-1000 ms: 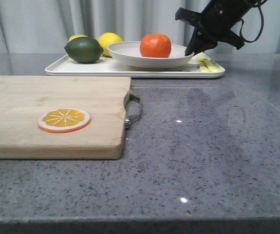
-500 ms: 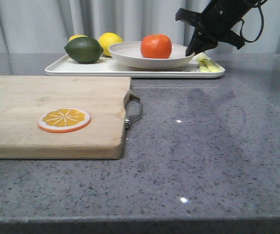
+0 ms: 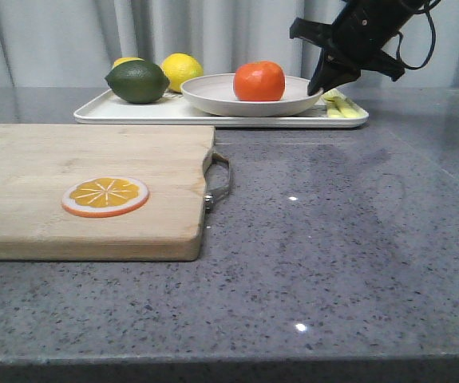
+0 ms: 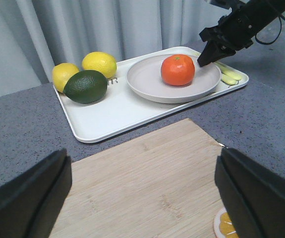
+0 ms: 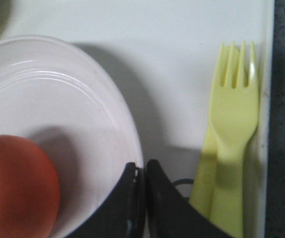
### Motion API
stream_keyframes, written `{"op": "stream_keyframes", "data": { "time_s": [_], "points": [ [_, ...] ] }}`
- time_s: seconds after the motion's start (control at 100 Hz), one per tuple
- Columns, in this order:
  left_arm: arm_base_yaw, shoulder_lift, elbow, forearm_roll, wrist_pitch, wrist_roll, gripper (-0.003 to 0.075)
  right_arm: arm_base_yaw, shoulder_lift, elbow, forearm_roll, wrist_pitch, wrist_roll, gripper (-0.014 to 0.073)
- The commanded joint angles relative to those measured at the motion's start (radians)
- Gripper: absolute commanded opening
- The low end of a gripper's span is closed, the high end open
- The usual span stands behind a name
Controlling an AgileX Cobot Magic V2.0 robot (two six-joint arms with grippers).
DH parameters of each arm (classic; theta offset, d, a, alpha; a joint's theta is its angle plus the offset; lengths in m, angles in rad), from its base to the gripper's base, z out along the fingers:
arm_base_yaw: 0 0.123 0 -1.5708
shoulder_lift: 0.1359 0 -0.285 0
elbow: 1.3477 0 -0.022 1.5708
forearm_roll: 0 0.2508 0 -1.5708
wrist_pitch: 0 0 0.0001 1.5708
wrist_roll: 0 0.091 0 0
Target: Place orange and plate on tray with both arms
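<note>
Overhead, the right gripper [image 3: 318, 86] angles down, pinching the plate [image 3: 213, 90] rim on the tray [image 3: 133, 113].

orange [image 3: 259, 81] in plate [image 3: 213, 92] – plate on tray [image 3: 117, 114]

Cutting board [image 3: 85, 187] bears orange slice [image 3: 105, 196]; lime [image 3: 137, 81], lemons [image 3: 181, 67] behind.

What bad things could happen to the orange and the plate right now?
The right gripper pinches only the plate's thin rim, so if it lets go or pulls away unevenly the plate could jerk. The orange sits loose in the plate and might roll out toward the tray. The yellow fork lies right beside the fingers and could get bumped.
</note>
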Motion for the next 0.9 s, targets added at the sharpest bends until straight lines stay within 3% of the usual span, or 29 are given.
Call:
{"op": "stream_keyframes", "data": {
  "time_s": [0.0, 0.15, 0.27, 0.67, 0.89],
  "points": [
    [0.006, -0.004, -0.029, -0.014, -0.048, -0.009, 0.0566, -0.001, -0.067, -0.039, 0.023, -0.04, -0.006, -0.0056],
    [0.006, -0.004, -0.029, -0.014, -0.048, -0.009, 0.0566, -0.001, -0.067, -0.039, 0.023, -0.039, -0.006, -0.0053],
    [0.006, -0.004, -0.029, -0.014, -0.048, -0.009, 0.0566, -0.001, -0.067, -0.039, 0.023, -0.039, -0.006, 0.0001],
    [0.006, -0.004, -0.029, -0.014, -0.046, -0.009, 0.0566, -0.001, -0.075, -0.039, 0.025, -0.057, -0.006, 0.0371],
    [0.006, -0.004, -0.029, -0.014, -0.046, -0.009, 0.0566, -0.01, -0.149, -0.039, 0.023, -0.058, -0.021, 0.0395]
  ]
}}
